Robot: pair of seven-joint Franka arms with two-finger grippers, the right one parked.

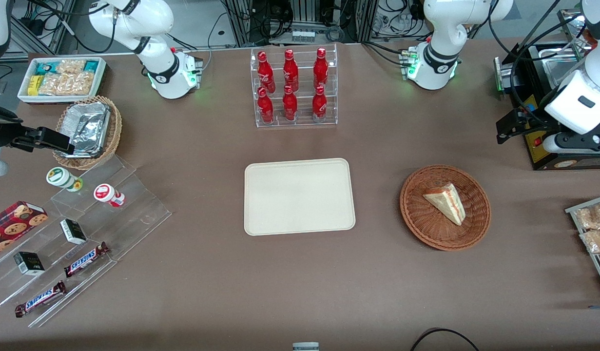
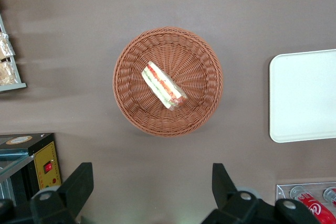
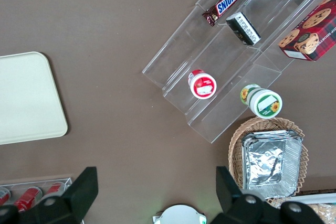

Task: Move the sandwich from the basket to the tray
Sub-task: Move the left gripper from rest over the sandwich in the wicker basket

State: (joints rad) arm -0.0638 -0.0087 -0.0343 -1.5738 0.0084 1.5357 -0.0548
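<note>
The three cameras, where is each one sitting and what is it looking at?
Front view: sits at the table's front edge, looking across at both arms' bases; the tray lies mid-table, the sandwich in the basket.
Left wrist view: rides the working arm, looking straight down; the open gripper hangs above bare table beside the basket, its fingers showing.
Right wrist view: rides the parked arm, looking down at the snack shelves; its own fingers show.
Shared: the tray appears in all three.

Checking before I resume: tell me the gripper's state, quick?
Gripper: open, empty, above the table beside the basket; sandwich in the basket.
</note>
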